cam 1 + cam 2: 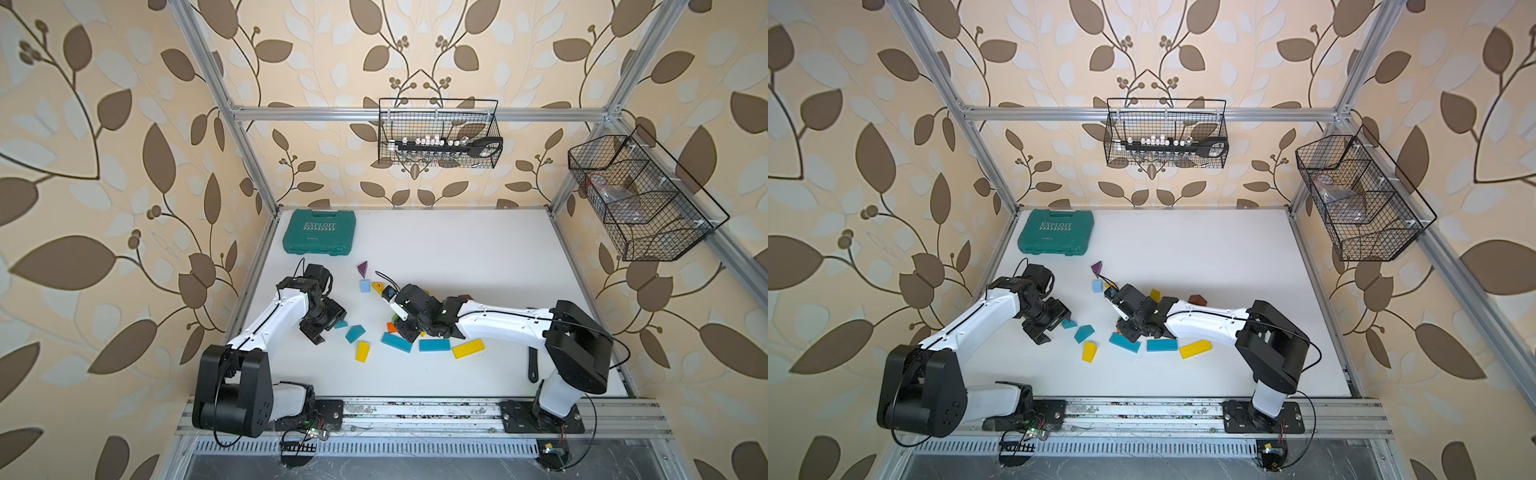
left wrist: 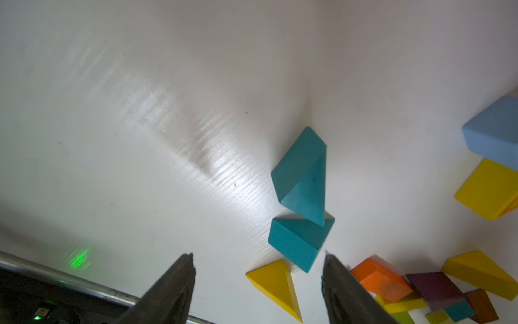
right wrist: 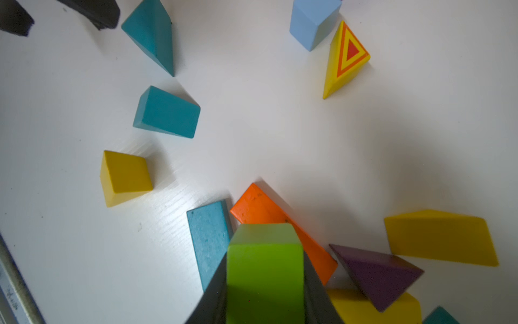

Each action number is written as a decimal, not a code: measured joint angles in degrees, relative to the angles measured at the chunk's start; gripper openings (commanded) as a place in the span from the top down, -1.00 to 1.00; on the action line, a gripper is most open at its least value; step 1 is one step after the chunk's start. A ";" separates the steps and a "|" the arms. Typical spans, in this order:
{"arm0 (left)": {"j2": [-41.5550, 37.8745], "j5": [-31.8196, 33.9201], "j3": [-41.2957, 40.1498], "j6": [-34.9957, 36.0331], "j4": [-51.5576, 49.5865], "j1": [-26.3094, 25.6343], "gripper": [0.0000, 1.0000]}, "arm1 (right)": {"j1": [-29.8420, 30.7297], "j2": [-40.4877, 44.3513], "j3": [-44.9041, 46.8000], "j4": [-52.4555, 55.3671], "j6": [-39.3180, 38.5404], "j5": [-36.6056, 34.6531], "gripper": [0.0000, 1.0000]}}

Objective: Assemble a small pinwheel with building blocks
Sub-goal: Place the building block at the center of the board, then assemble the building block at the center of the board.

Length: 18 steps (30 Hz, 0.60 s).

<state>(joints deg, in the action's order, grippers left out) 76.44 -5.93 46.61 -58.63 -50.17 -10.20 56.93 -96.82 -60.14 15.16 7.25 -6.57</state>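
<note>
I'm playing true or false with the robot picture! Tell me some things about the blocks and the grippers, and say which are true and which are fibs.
1. The right gripper is squeezing a green block. True.
2. The left gripper is holding something too. False: its jaws stand apart with nothing between them.
3. The teal tool case is lying open. False: its lid is shut.
4. A pale blue block sits next to the striped yellow triangle. True.
</note>
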 measured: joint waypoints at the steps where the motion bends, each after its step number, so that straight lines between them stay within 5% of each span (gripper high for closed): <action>1: 0.94 0.09 0.07 -0.33 0.17 -0.17 -0.40 | 0.00 0.96 1.05 0.00 0.00 -0.37 0.52; 11: 8.52 1.42 3.67 -3.56 1.79 -1.88 -0.31 | -1.16 8.72 8.63 -0.37 -0.46 -4.42 0.49; 18: 11.54 1.73 6.05 -4.46 3.85 -1.92 -0.31 | -7.37 11.63 11.26 -0.09 0.52 -4.39 0.58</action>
<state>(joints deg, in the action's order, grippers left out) 87.99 -4.21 52.66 -63.09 -46.33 -12.12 49.56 -85.19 -48.88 15.07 7.77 -10.96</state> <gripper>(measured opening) 0.653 0.299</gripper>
